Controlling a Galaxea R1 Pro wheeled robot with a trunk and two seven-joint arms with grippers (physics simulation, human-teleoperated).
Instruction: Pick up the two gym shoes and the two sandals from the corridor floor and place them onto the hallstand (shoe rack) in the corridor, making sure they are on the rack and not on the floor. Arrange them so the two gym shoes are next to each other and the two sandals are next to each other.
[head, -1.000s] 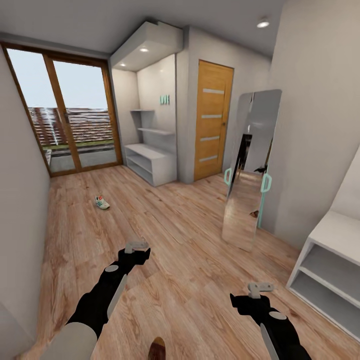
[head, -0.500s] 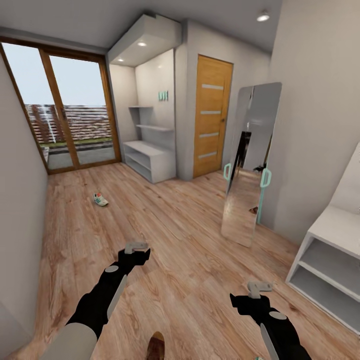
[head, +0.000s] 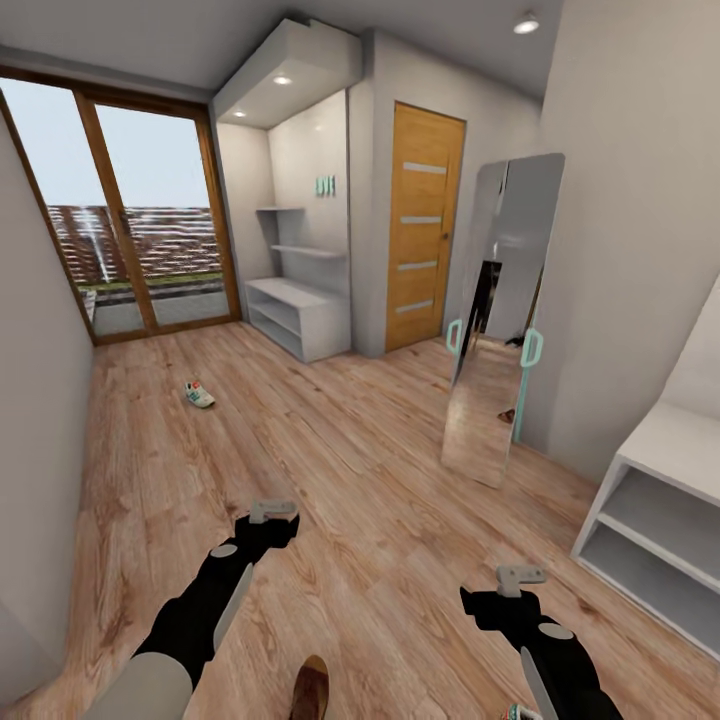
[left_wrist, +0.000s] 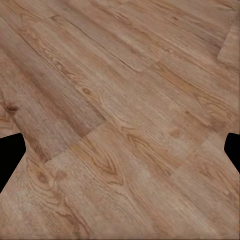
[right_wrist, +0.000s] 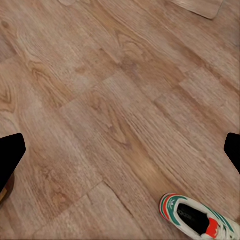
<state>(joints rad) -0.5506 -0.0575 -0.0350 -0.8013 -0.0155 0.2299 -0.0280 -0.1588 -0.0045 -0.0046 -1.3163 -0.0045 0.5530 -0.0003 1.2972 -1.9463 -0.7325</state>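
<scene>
One white gym shoe with green stripes lies on the corridor floor far ahead on the left. A second gym shoe lies on the planks close under my right gripper; its tip peeks in at the head view's bottom edge. A dark brown sandal lies between my arms at the bottom. The hallstand, pale grey with two staggered shelves above, stands in the far alcove. My left gripper and right gripper hang open over bare floor, holding nothing.
A plain white two-shelf bench stands at the right wall. A tall mirror leans beside it, next to a wooden door. Glass doors close the far end. A wall runs along the left.
The whole head view has shifted as the camera moved. The sandal shows more at the bottom, and the near gym shoe's tip has come into the bottom edge. My left arm sits slightly lower.
</scene>
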